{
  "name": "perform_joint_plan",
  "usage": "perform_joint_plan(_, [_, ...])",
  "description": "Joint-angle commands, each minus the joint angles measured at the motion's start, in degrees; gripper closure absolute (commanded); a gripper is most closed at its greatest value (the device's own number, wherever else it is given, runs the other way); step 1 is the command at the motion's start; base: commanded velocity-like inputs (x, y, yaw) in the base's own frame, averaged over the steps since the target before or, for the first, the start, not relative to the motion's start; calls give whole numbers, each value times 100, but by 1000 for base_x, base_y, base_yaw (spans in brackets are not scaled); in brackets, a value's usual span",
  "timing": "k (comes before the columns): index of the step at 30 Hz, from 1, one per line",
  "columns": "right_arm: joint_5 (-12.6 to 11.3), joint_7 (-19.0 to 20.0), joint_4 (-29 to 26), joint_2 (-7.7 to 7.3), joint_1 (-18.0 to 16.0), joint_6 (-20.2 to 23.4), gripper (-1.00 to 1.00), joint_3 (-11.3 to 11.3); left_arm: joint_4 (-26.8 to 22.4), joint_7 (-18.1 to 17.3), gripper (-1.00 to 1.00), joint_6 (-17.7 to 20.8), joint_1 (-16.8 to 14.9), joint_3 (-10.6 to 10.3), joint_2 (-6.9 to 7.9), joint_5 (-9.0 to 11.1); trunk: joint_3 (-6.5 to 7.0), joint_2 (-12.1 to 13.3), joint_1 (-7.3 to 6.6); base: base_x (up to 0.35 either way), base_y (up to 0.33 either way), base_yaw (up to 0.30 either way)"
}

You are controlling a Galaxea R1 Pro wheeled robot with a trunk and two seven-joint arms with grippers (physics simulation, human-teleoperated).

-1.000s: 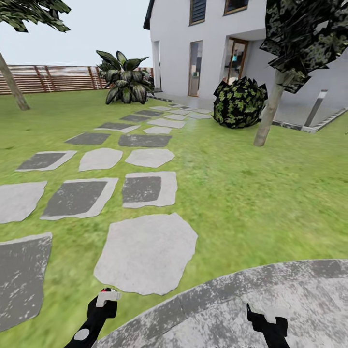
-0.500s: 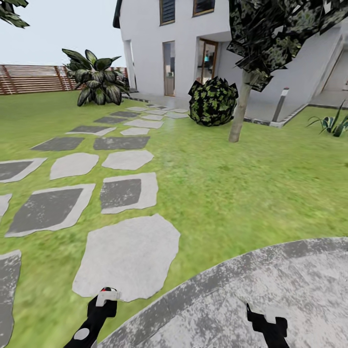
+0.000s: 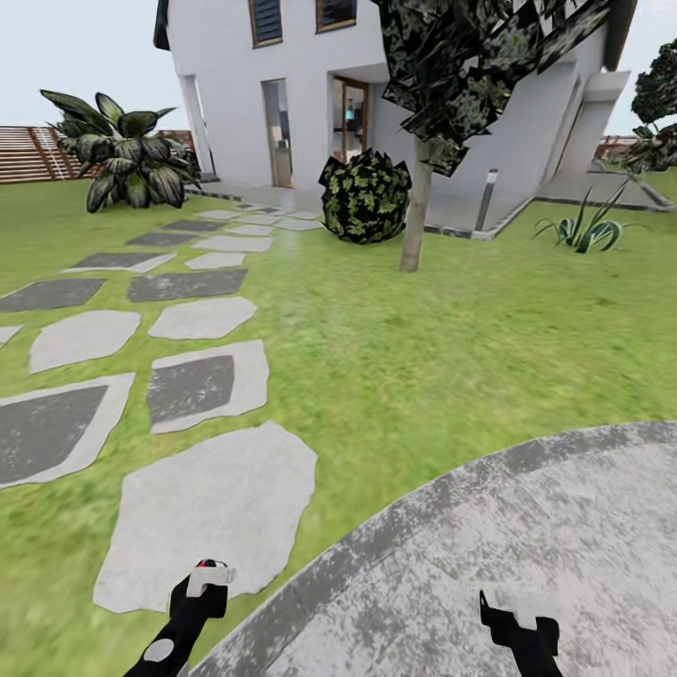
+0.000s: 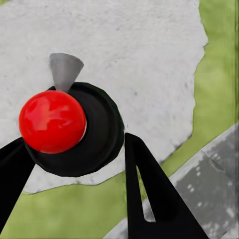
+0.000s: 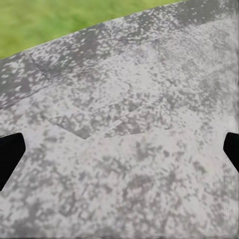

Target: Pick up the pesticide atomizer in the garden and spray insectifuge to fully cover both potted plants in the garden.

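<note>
Out on the lawn (image 3: 451, 348) now, and the head view looks across grass toward a white house (image 3: 310, 85), with a path of flat stepping stones (image 3: 202, 508) running up the left side to its door. A round dark bush (image 3: 365, 196) sits near the house, a slim tree trunk (image 3: 414, 216) just right of it, a grey lamp post (image 3: 486, 197) beyond that, and a spiky plant (image 3: 578, 230) farther right. A big broad-leaved plant (image 3: 127, 160) stands at the far left before a slatted wooden fence (image 3: 28, 155). The curved edge of the mottled grey patio (image 3: 527, 564) sweeps across the lower right. Low in that view, the left gripper (image 3: 209, 575) hangs over the near edge of the nearest stone, and the right gripper (image 3: 508, 611) over the patio. The left wrist view adds what the head view lacks: black fingers (image 4: 149, 194) holding the spray bottle between them, a red ball on a black disc (image 4: 52, 122) over the pale stone. The right wrist view gives speckled concrete (image 5: 129, 149) close up with dark fingertips (image 5: 10, 154) at opposite edges, wide apart and empty. The two potted plants aren't in sight from here.
</note>
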Motion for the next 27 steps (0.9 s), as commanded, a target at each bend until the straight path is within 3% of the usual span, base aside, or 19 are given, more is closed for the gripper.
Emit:
perform_joint_plan(1, [22,-17,6,1,-5,-16,-100,-1,4,4,100,-20,-1,25,-3,-39,-4,-2,-1,0,0,-300])
perform_joint_plan(27, [13,-15,117,1,-5,-16,-100,-1,4,2,100,-15,-1,20,-10,-42,-4,-2,-1,0,0,-300])
